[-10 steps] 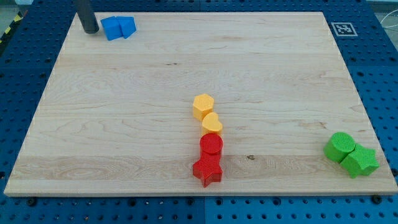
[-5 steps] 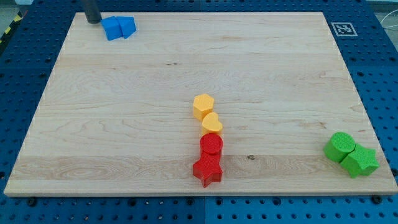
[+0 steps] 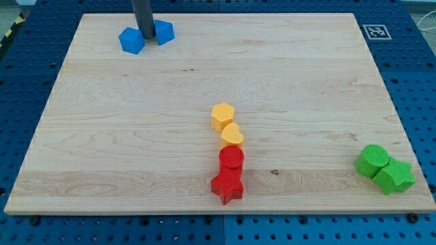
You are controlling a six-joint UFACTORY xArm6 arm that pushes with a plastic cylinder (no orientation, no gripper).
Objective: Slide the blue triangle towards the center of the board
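Two blue blocks lie near the board's (image 3: 136,136) top left corner. The left one (image 3: 131,41) looks like a cube. The right one (image 3: 164,32) looks like the blue triangle. My tip (image 3: 146,37) stands between them, touching or almost touching both, and the dark rod rises out of the view's top. The two blue blocks are a small gap apart, with the rod in that gap.
An orange hexagon (image 3: 222,116), a yellow heart (image 3: 232,135), a red cylinder (image 3: 231,160) and a red star (image 3: 227,186) form a column below the board's centre. A green cylinder (image 3: 372,160) and another green block (image 3: 394,177) sit at the bottom right. A printed marker (image 3: 375,31) is at the top right corner.
My tip moved from the left of the blue pair to the right and came in between them. The triangle shifted right and the cube shifted down and right, so they are now apart.
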